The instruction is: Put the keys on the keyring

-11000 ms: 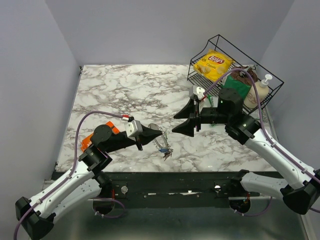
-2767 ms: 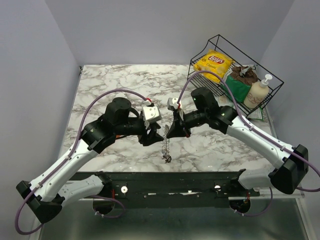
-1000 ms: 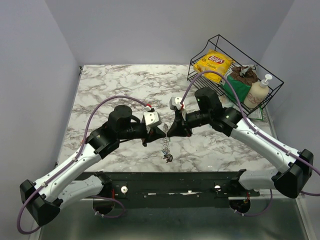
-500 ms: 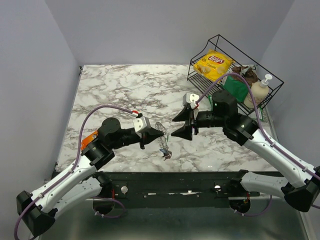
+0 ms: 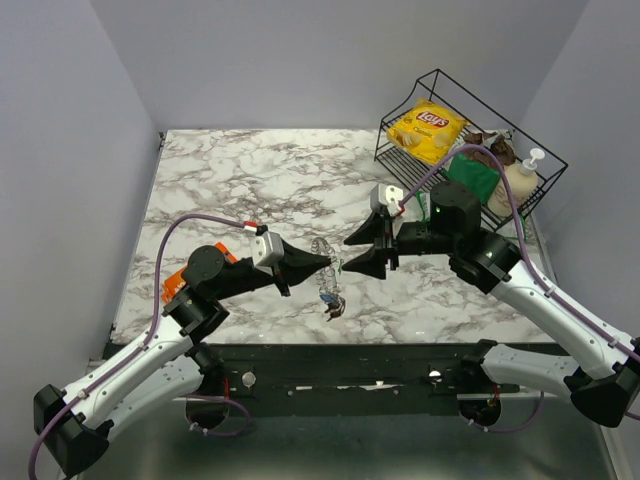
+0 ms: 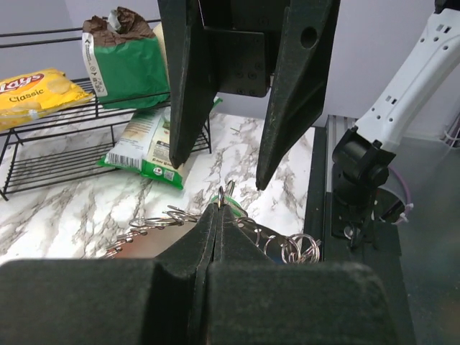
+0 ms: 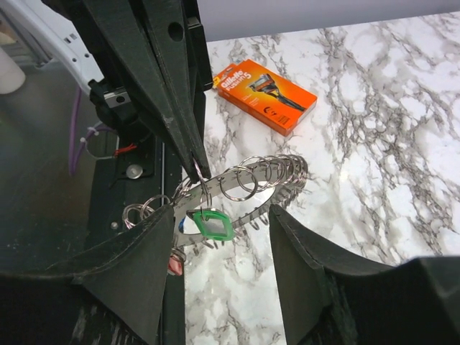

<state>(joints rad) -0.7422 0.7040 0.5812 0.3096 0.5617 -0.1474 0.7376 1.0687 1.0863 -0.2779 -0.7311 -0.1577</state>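
My left gripper (image 5: 326, 262) is shut, its tips (image 6: 218, 210) pinching a small split ring of the keyring (image 7: 267, 172), a curved silvery strip strung with several rings that sags toward the table (image 5: 325, 285). A green key (image 7: 213, 224) hangs from the pinched ring. A blue key (image 7: 182, 226) and a red key (image 7: 175, 263) dangle at the low end (image 5: 333, 306). My right gripper (image 5: 352, 253) faces the left one and stands open. In the right wrist view the green key lies between the right gripper's (image 7: 224, 215) fingers, touching neither.
An orange razor box (image 7: 266, 95) lies at the table's left edge under the left arm. A black wire basket (image 5: 400, 150) at the back right holds a yellow chips bag (image 5: 428, 127), a green bag and a pump bottle (image 5: 518, 185). Another green packet (image 6: 147, 154) lies beside the basket.
My right gripper has opened and drawn back to the right from the keyring's top. The left arm has pulled left, carrying the keyring, then edged back toward the right gripper.
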